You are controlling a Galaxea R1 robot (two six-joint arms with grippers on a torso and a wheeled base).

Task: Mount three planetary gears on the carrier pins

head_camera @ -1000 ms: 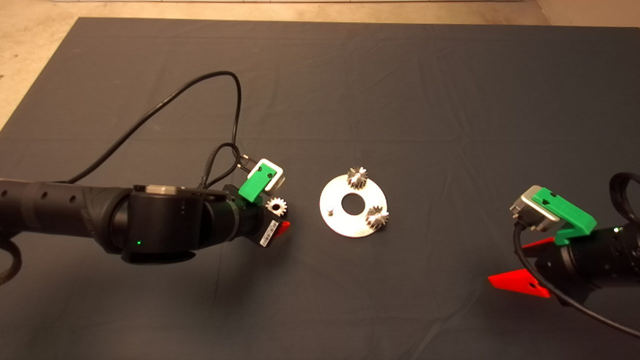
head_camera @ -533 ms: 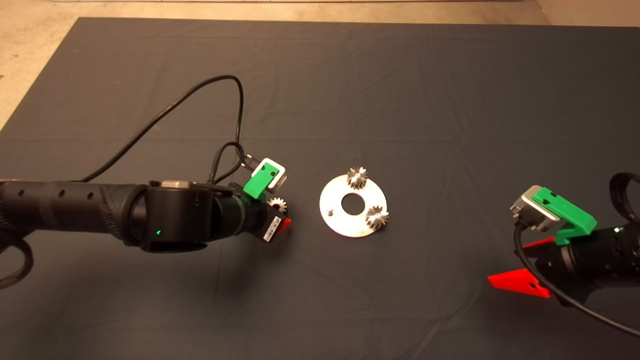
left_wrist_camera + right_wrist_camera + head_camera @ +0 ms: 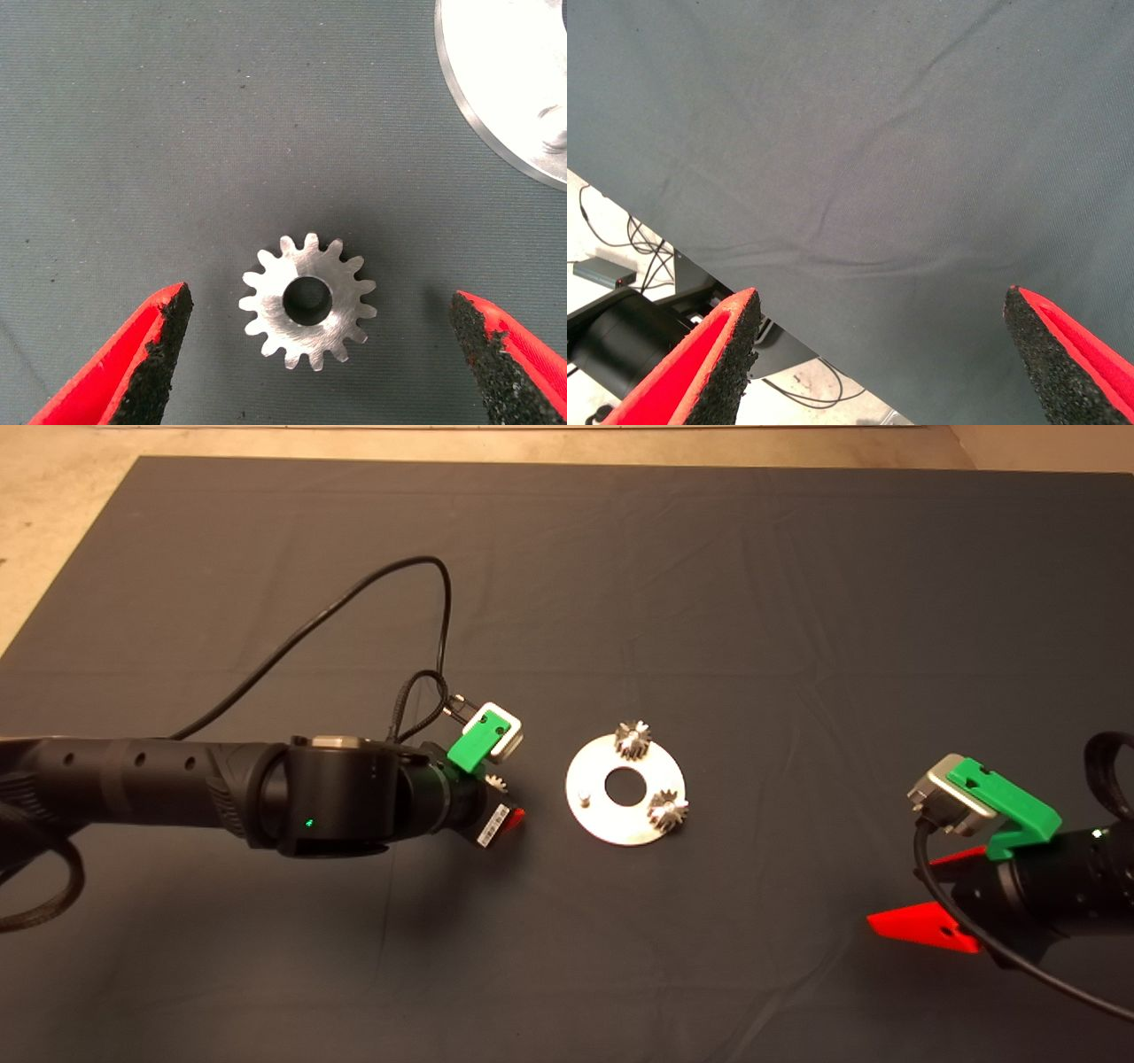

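Note:
A shiny round plate [image 3: 611,828] lies mid-mat with two planetary gears [image 3: 633,738] [image 3: 667,811] seated on its carrier pins; one bare pin [image 3: 582,795] stands on its left side. The third gear [image 3: 496,782] lies flat on the mat left of the plate, mostly covered by my left gripper [image 3: 501,799]. In the left wrist view this gear [image 3: 307,301] sits between the open left gripper [image 3: 319,303] fingers, touching neither, with the plate's rim [image 3: 505,80] close by. My right gripper [image 3: 899,892] waits open at the lower right, over bare mat [image 3: 879,301].
A black cable [image 3: 337,611] loops up from the left wrist over the mat. The mat's near edge and floor cables [image 3: 620,239] show in the right wrist view. Pale floor [image 3: 53,478] lies beyond the mat's far left corner.
My left arm has slid right toward the plate, so the gripper now covers most of the loose gear. The right arm has barely moved.

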